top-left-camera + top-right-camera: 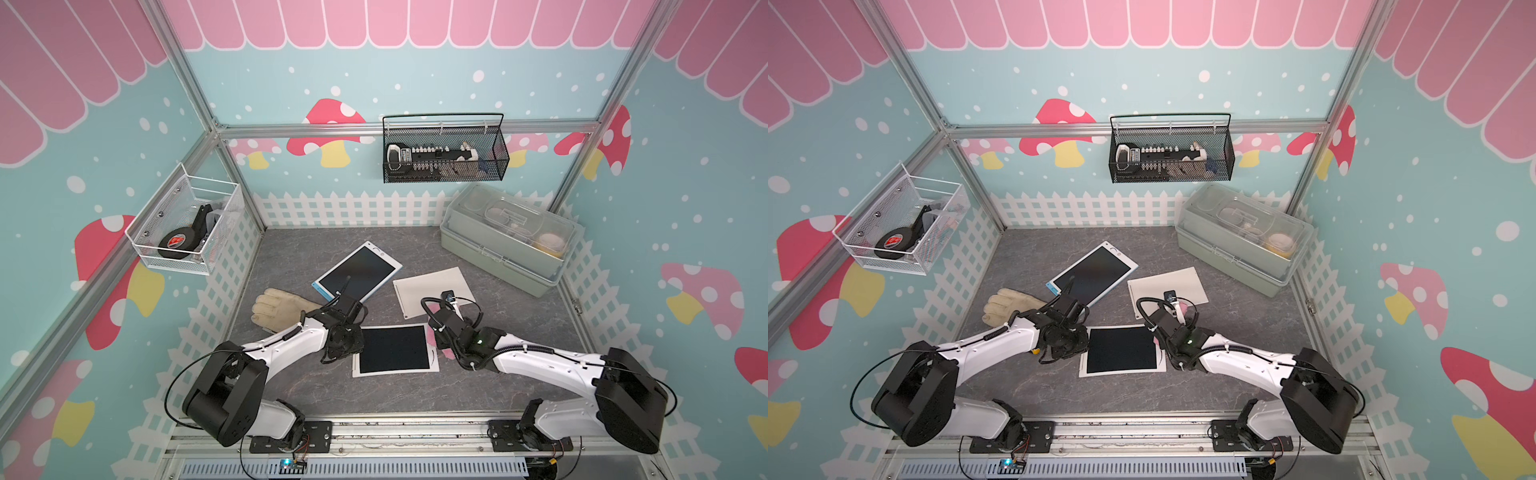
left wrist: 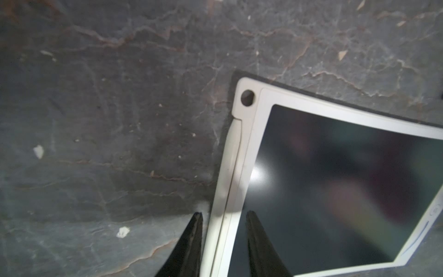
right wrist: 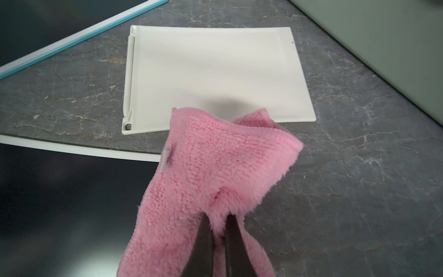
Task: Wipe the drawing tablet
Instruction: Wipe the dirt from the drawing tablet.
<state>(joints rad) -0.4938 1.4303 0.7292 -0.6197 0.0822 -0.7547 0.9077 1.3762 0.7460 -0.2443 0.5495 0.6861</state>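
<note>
The drawing tablet [image 1: 394, 350], white-framed with a dark screen, lies flat near the table's front middle in both top views [image 1: 1121, 351]. My left gripper [image 2: 224, 215] points down at its left edge. The jaws are open and straddle the white frame [image 2: 230, 182], one finger on the table side and one over the screen. My right gripper [image 3: 219, 215] is shut on a fluffy pink cloth [image 3: 215, 163]. The cloth hangs at the tablet's right edge [image 1: 433, 338], its fold overlapping the frame in the right wrist view. Both sets of fingertips are hidden under the wrists in the top views.
A blue-edged tablet [image 1: 357, 272] lies behind the left gripper and a face-down white tablet [image 1: 432, 293] behind the right one. A beige glove [image 1: 278, 311] lies at the left. A green lidded box [image 1: 505, 241] stands at the back right. Wire baskets [image 1: 444, 149] [image 1: 187, 224] hang on the walls.
</note>
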